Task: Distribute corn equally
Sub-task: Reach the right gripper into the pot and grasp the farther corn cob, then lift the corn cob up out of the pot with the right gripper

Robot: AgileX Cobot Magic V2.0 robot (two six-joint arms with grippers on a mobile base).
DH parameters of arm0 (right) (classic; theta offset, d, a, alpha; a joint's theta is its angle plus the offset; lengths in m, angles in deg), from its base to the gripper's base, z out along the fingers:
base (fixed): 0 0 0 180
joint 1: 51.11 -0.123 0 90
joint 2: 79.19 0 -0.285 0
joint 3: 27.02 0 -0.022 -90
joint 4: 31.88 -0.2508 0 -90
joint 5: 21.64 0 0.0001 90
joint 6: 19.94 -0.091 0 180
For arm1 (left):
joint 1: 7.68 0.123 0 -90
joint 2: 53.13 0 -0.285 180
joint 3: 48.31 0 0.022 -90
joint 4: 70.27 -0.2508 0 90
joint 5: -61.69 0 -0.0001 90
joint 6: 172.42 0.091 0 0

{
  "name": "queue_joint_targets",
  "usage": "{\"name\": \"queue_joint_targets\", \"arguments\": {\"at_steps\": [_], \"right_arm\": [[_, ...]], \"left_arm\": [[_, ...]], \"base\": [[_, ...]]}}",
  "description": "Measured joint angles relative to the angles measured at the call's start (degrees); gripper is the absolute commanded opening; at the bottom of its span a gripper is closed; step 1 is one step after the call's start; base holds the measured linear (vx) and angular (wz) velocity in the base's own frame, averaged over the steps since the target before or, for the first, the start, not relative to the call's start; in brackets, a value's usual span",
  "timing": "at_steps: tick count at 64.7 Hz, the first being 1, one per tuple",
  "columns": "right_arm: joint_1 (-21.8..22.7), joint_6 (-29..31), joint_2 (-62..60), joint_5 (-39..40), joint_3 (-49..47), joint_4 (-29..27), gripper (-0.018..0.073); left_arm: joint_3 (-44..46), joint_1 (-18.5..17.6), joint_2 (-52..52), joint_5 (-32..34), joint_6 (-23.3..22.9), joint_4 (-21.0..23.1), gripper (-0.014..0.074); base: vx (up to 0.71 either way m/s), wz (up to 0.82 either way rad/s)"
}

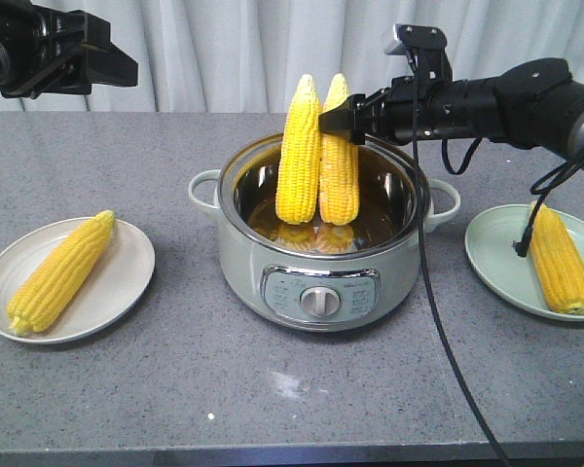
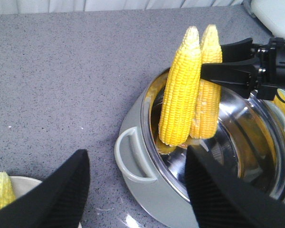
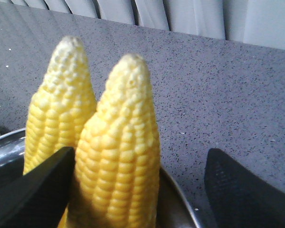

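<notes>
Now, with the right end effector spread open around the right-hand cob standing upright in the pot, close firmly on its upper half without knocking the neighbouring cob just beside it. Lift straight up past the rim, then lay beside the single cob on the right plate. Keep the left end effector, open and empty, clear of the pot; save the second for the left plate.

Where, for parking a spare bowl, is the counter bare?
Bare: the front strip of counter before the pot, and the gap between the white plate and pot. The gap from pot to green plate has a cable across. Crowded above the pot: right fingers at the upright cobs.
</notes>
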Motion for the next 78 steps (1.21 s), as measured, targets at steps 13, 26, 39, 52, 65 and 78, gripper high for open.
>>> {"name": "queue_joint_targets", "arguments": {"at_steps": [13, 26, 39, 52, 65, 78], "right_arm": [[-0.15, 0.00, 0.10, -0.27, -0.07, -0.22, 0.0302], [-0.15, 0.11, 0.04, -0.88, -0.28, -0.48, 0.0048], [-0.15, 2.60, -0.57, -1.23, -0.28, -0.03, -0.0008], [-0.15, 4.99, -3.58, 2.43, -0.28, 0.14, -0.0008], [-0.15, 5.38, -5.44, 5.53, -0.28, -0.46, -0.0008], [-0.15, 5.91, -5.85, 7.20, -0.28, -0.45, -0.0008]], "left_arm": [[0.00, 0.00, 0.00, -0.02, 0.00, 0.00, 0.0428], [0.00, 0.00, 0.00, -0.02, 0.00, 0.00, 0.0428], [0.00, 0.00, 0.00, -0.02, 0.00, 0.00, 0.0428], [0.00, 0.00, 0.00, 0.04, 0.00, 0.00, 0.0428], [0.00, 0.00, 0.00, 0.08, 0.00, 0.00, 0.0428], [0.00, -0.18, 0.00, 0.10, 1.90, 0.02, 0.0428]], "base": [[0.00, 0.00], [0.00, 0.00], [0.00, 0.00], [0.00, 0.00], [0.00, 0.00], [0.00, 0.00]]}}
